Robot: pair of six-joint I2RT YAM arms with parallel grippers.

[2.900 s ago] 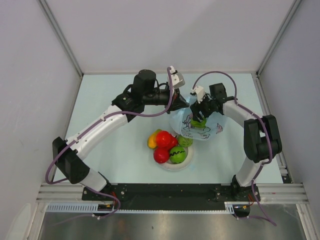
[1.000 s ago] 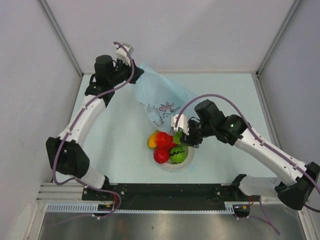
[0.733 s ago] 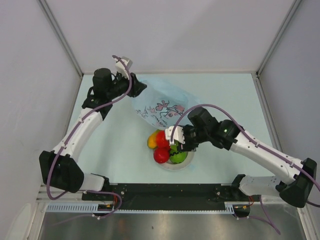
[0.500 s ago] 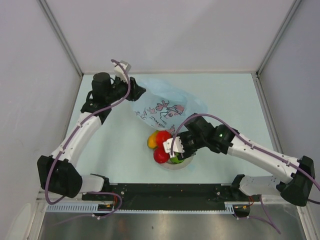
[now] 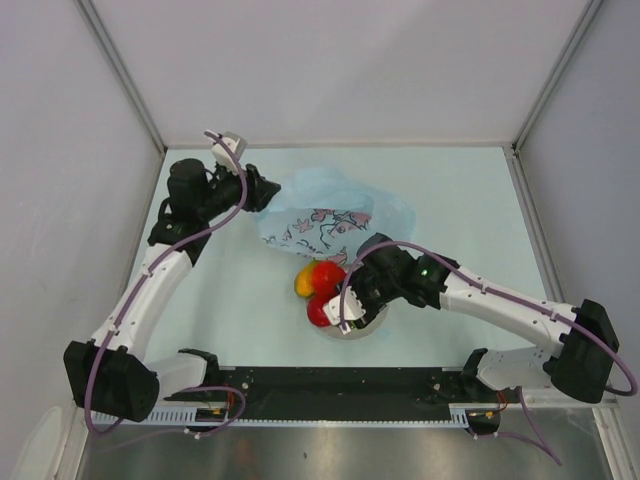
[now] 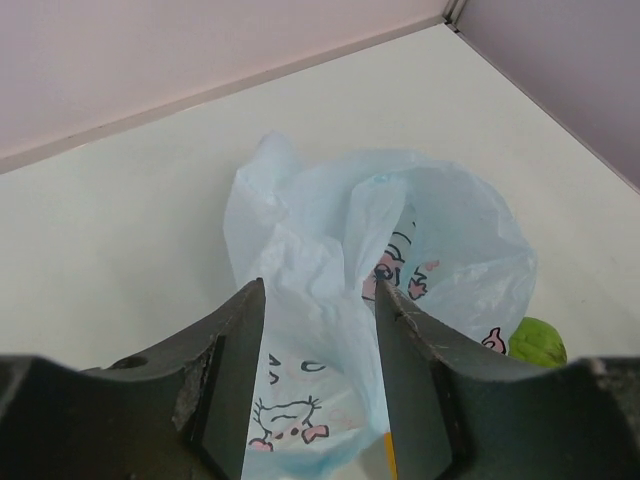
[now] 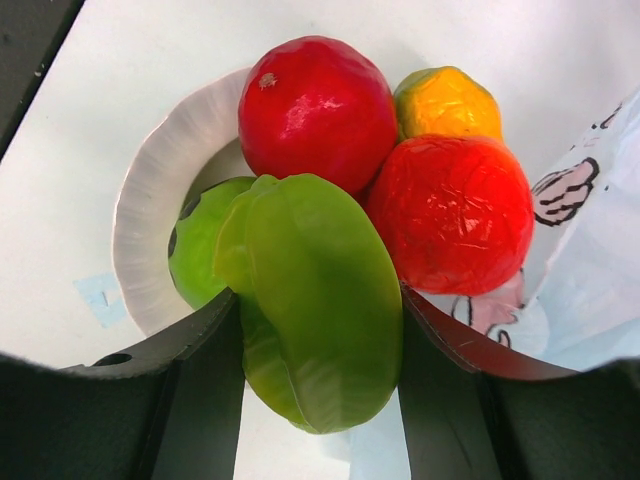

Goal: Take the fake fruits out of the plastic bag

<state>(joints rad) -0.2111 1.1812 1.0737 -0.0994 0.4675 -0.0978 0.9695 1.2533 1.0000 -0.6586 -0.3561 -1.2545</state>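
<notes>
We see a robotics lab cell: a pale table (image 5: 450,190) boxed in by plain grey panels (image 5: 340,60) on aluminium posts (image 5: 118,70), with two cabled robot arms (image 5: 150,290) bolted to a metal rail (image 5: 120,385).

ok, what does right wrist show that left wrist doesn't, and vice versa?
Only right wrist: the right hand shut on a green oblong fruit, and beyond it the white plate, two red fruits, a yellow-orange fruit and a round green fruit.
Only left wrist: the left hand open and empty, and the back wall.
Both: the plastic bag and the table.
</notes>
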